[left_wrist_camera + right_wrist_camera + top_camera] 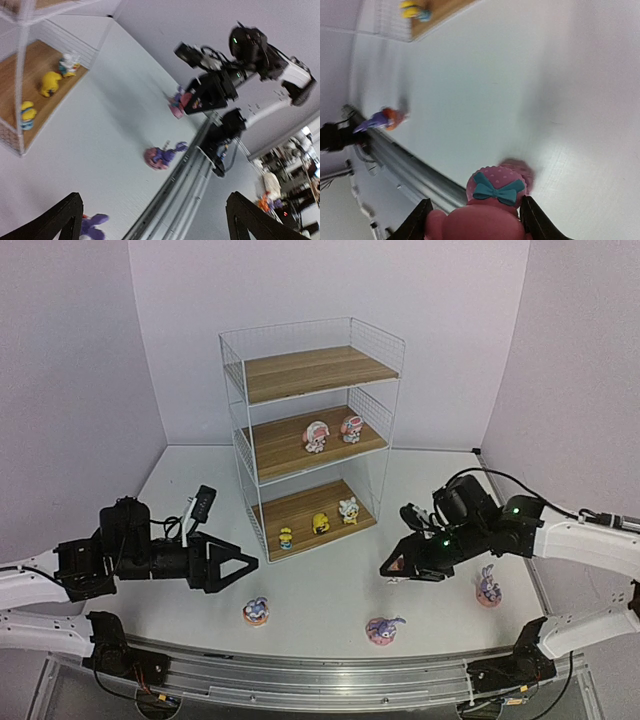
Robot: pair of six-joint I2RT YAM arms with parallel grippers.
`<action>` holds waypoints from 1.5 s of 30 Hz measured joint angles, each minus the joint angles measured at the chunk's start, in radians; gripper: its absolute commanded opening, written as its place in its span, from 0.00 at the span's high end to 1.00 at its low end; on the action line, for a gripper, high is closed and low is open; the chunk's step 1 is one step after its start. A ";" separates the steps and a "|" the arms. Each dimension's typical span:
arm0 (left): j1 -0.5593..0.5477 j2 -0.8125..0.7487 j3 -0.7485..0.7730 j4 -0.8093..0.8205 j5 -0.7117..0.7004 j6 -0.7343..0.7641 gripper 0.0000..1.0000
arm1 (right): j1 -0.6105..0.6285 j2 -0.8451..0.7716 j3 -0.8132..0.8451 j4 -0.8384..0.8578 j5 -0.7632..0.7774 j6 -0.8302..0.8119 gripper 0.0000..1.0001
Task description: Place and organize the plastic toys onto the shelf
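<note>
Ok, right gripper (398,565) is partly closed on a pink toy (495,192) with a teal bow. It looks lifted off the worktop (330,580), front right of the shelf (320,370). On the other side, left gripper (245,565) is wide open and empty, hovering front left of the shelf.

My read: this toy belongs on the shelf's middle board beside the two pink-white ones (316,436) already there. To do it well I'd come in through the open front, keep the fingers off the wire sides, and set it upright on the bare stretch beside that pair. I'd release only once the base sits flat.

Lower down, the bottom board holds three yellow/white toys (321,523). Three purple bunnies (384,629) sit on the worktop in front of the shelf.

No brand, label or writing readable anywhere.
</note>
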 measured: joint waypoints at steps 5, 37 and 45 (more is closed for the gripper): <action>-0.001 0.159 -0.009 0.239 0.302 0.024 0.00 | 0.060 -0.026 0.068 0.169 -0.296 -0.185 0.74; -0.007 0.502 0.066 0.705 0.706 -0.150 0.47 | 0.209 0.315 0.421 0.285 -0.561 -0.253 0.78; -0.009 0.496 0.076 0.650 0.674 -0.115 0.58 | 0.209 0.316 0.421 0.299 -0.550 -0.150 0.79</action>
